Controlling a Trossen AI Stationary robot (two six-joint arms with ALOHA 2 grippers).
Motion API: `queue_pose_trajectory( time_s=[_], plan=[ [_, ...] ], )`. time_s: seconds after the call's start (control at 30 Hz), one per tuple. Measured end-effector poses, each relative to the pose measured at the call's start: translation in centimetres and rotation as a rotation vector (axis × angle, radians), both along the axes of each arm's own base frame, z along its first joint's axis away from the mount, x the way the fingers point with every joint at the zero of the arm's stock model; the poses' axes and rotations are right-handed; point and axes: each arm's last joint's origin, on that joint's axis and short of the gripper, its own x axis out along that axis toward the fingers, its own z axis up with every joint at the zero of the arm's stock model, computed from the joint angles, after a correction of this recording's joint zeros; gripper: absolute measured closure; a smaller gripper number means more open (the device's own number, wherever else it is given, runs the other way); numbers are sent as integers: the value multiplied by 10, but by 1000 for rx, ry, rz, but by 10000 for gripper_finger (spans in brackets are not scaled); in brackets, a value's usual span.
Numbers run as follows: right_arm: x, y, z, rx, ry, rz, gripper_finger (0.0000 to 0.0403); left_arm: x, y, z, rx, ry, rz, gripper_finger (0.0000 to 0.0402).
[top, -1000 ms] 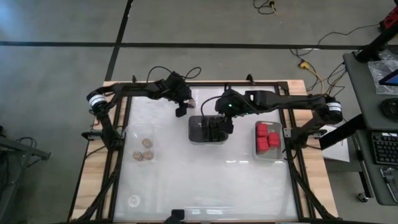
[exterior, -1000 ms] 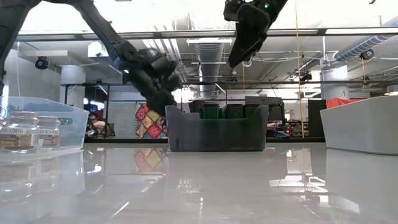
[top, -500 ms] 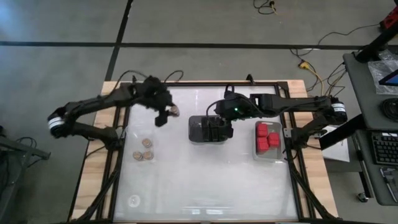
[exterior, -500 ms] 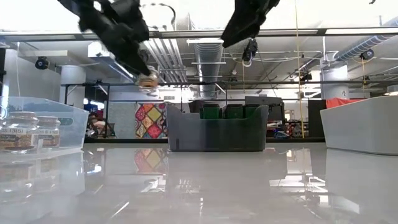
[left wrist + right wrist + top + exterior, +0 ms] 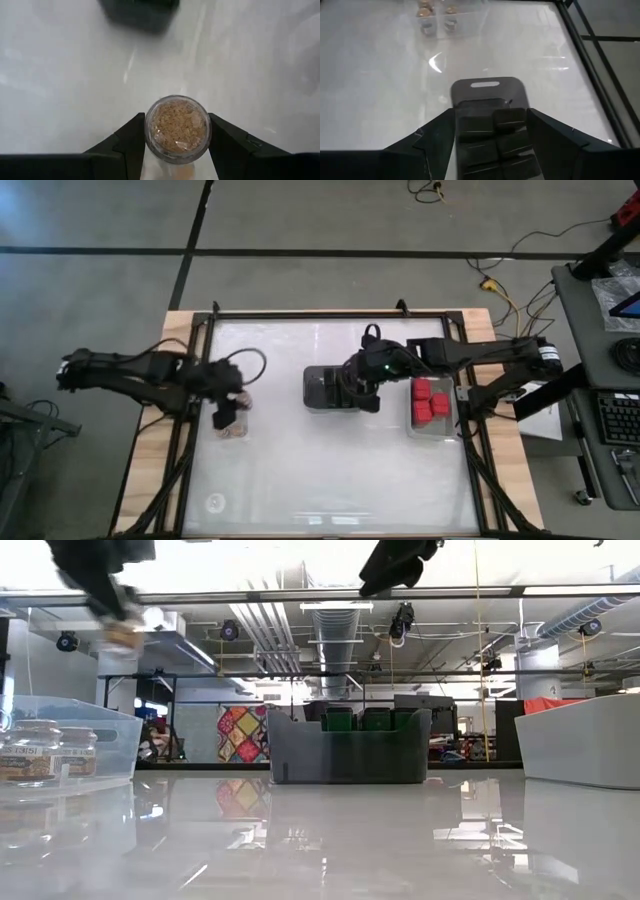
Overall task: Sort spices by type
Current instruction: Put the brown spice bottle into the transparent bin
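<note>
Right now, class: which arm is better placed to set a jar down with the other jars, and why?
The left. Its gripper already holds a tan-filled jar above the clear tray of jars. The right gripper hangs open over the dark tray.

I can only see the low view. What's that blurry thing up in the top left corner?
Observer: That's the left gripper. Its wrist view shows it shut on a jar of tan spice.
Operator: Where is it taking the jar?
Observer: From above, it hangs over the clear tray at the table's left, where the other jars stand.
Operator: And the claw at the top middle?
Observer: That's the right gripper. Its wrist view shows it open and empty, above the dark tray of dark blocks.
</note>
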Motion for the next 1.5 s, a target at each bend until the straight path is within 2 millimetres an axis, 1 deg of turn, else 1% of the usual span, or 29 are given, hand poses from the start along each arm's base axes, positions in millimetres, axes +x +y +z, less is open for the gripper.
queue_pose_trajectory(
  time_s=[0.1,0.17,0.4,0.53,0.67,0.7,0.8,0.93,1.2,1.5],
  plan=[
    [-1,9,-1,15,11,15,176,-14,-8,-4,-57,103,47,239],
    [-1,17,-1,24,12,32,179,-19,-10,-7,-60,157,90,239],
    [-6,48,-8,-16,36,25,183,-31,-9,-17,-91,334,212,239],
    [-11,62,-10,-34,49,31,182,-29,-9,-29,-72,391,236,239],
    [-13,72,-11,-40,54,45,183,-29,-9,-48,-48,462,254,239],
    [-14,74,-12,-41,55,51,183,-29,-9,-48,-39,471,262,239],
    [-15,78,-12,-37,55,57,183,-22,-9,-44,-35,394,294,239],
    [-16,83,-13,-35,56,65,183,-21,-9,-48,-44,390,335,239],
    [-23,97,-17,-53,73,60,183,-20,-9,-72,-34,469,389,239],
    [-27,110,-17,-56,67,87,183,-11,-10,-87,4,527,420,239]
  ],
)
